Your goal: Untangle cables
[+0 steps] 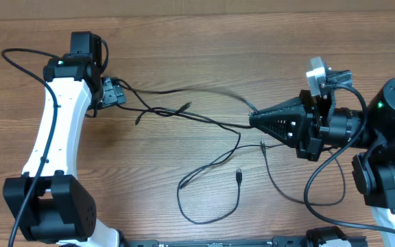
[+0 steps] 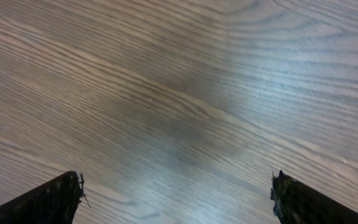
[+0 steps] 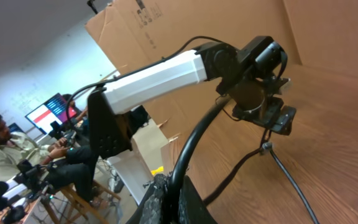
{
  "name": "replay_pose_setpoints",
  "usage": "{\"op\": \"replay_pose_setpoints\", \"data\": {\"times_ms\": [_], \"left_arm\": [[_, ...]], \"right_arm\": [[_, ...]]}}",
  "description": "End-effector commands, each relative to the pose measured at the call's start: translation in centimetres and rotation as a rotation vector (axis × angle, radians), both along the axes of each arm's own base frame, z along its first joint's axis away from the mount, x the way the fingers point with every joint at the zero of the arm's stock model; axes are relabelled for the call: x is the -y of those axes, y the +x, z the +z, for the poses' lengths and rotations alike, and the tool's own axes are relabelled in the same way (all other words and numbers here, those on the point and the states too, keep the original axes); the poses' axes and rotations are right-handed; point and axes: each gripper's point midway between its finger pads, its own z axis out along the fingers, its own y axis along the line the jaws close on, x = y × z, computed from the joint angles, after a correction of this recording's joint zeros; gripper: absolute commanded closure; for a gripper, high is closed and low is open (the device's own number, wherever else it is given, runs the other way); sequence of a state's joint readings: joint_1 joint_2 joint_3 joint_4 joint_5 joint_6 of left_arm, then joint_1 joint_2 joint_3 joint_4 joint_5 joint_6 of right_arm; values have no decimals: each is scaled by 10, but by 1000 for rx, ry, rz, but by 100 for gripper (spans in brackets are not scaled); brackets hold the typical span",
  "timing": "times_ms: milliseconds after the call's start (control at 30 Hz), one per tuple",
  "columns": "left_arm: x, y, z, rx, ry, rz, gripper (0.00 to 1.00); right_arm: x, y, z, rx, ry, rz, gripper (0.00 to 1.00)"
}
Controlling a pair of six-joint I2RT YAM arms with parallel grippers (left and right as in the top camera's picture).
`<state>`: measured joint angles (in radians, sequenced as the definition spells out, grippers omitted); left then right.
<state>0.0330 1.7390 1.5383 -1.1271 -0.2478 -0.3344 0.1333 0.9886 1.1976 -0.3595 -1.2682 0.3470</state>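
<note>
Sprawling cables (several) between two arms

Thin black cables, brown wood-grain table, white left arm (black joints), black right gripper

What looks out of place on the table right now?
Nothing is broken or spilled. The cables cross in a loose tangle on the table. The right end effector is shut on one strand; the left end effector hangs open over bare wood, gripping nothing.

Table: brown wood grain, matte.
Glare: pale, soft, across the boards.
Backdrop: tall cardboard panels.
Far left: lit monitor, red and white.
</note>
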Motion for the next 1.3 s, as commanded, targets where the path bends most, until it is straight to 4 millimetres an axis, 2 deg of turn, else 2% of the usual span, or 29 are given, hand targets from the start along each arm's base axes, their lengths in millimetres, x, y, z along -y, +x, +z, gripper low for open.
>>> {"op": "replay_pose_setpoints", "data": {"times_ms": [0,167,433,633,933,1267], "left_arm": [[-35,4,7,27,98,77,0],[-35,5,8,32,98,77,1],[-35,5,8,31,99,77,0],[-35,5,8,31,98,77,0],[-35,4,7,29,97,76,0],[-24,2,-2,13,33,62,0]], "right_arm": [[2,-23,20,75,14,53,96],[4,-19,20,75,13,31,96],[22,-3,20,73,10,-60,96],[50,19,20,72,5,-197,96],[85,38,18,62,1,-346,96],[89,39,15,30,4,-359,96]]}}
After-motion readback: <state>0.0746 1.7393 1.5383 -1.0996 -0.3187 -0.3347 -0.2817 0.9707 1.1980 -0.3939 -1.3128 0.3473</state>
